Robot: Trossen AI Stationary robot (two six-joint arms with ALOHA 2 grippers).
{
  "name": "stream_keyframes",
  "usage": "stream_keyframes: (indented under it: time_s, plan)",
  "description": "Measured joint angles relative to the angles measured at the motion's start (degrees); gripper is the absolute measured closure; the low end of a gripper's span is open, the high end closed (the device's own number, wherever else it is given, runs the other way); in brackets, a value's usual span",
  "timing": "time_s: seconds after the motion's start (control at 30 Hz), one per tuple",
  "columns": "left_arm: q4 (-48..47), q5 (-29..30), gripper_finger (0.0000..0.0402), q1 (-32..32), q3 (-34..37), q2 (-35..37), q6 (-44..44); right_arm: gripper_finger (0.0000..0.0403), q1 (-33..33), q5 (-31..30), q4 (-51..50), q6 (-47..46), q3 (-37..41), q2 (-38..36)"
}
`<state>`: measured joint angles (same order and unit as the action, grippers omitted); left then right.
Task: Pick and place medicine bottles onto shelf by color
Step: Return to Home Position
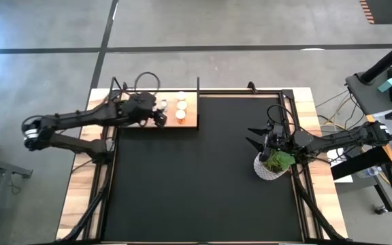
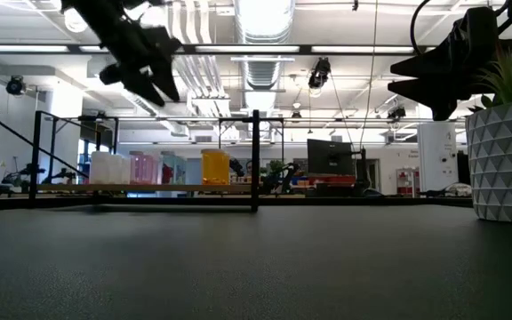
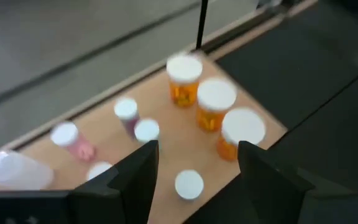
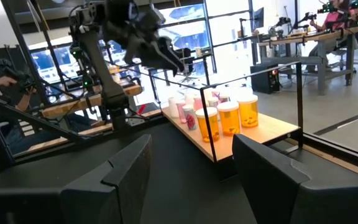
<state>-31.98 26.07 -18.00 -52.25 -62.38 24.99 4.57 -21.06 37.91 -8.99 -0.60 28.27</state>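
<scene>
Medicine bottles (image 3: pixel 146 130) stand farthest off, and the scene is listed here nearest first.

- **Front and middle:** the black mat (image 1: pixel 203 184) is the widest free ground, running unbroken from the near edge across the centre.
- **4 o'clock, at the mat's right edge:** one white plant pot (image 1: pixel 271 168).
- **3 o'clock, just beside the pot:** the right gripper (image 1: pixel 250 136) hangs above the mat, fingers spread and empty.
- **11 o'clock, along the far edge:** one shelf (image 1: pixel 190 122), with a thin black post (image 2: pixel 255 160) at its mat-side end.
- **On the shelf:** three orange bottles (image 3: pixel 215 102) stand in a row along the post-side edge. Behind them are five more white caps and one blurred white bottle (image 3: pixel 14 169).
- **Over the shelf:** the left gripper (image 3: pixel 197 149) hovers with fingers parted, holding nothing.
</scene>
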Motion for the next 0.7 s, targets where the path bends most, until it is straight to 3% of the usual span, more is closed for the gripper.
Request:
stream_keyframes:
  time_s: [0.3,0.7]
  plan:
    - [-1.5,2.4,0.0198,0.0,1.0,14.4,-6.0,0.0188,0.0,0.0,0.0,0.0,0.0,0.0]
    - [1.5,-0.6,0.0198,0.1,10.7,28.5,-4.5,0.0188,0.0,0.0,0.0,0.0,0.0,0.0]
